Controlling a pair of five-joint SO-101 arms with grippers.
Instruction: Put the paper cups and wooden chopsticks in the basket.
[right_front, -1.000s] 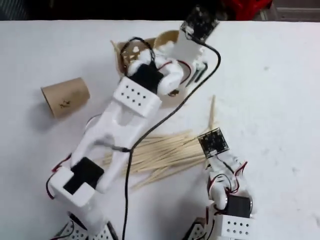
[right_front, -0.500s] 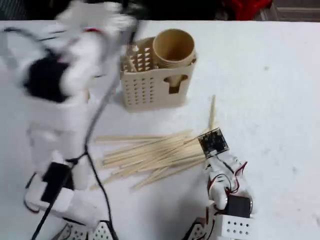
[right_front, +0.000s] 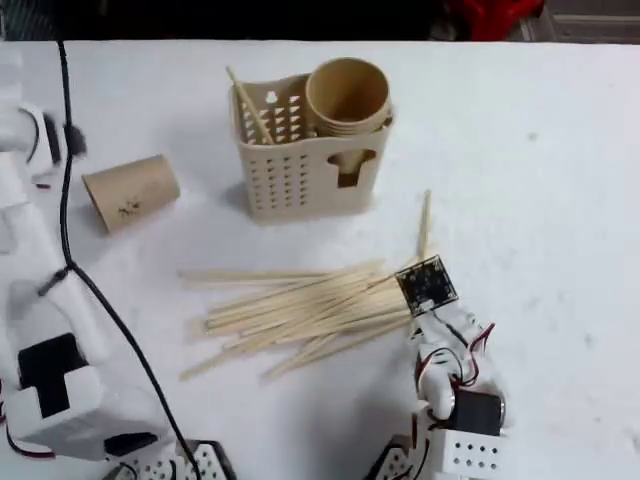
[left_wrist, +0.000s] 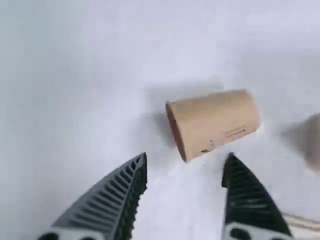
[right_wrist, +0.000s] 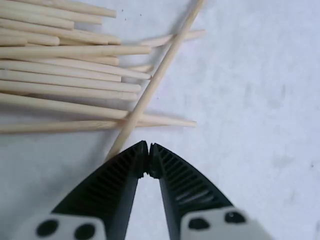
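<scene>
Arms parted, one cup and the sticks loose on the table (right_front: 560, 200).

Nearest, right gripper (right_wrist: 148, 150) held low at the end of the wooden chopsticks (right_front: 300, 305), fingers pressed together on nothing, tips just short of one slanting stick. Farther, left gripper (left_wrist: 186, 157) aimed down at a tipped paper cup (left_wrist: 212, 122), fingers spread wide. Beyond, basket (right_front: 300, 180) holding stacked cups (right_front: 347, 95) and one chopstick (right_front: 250, 107).
</scene>
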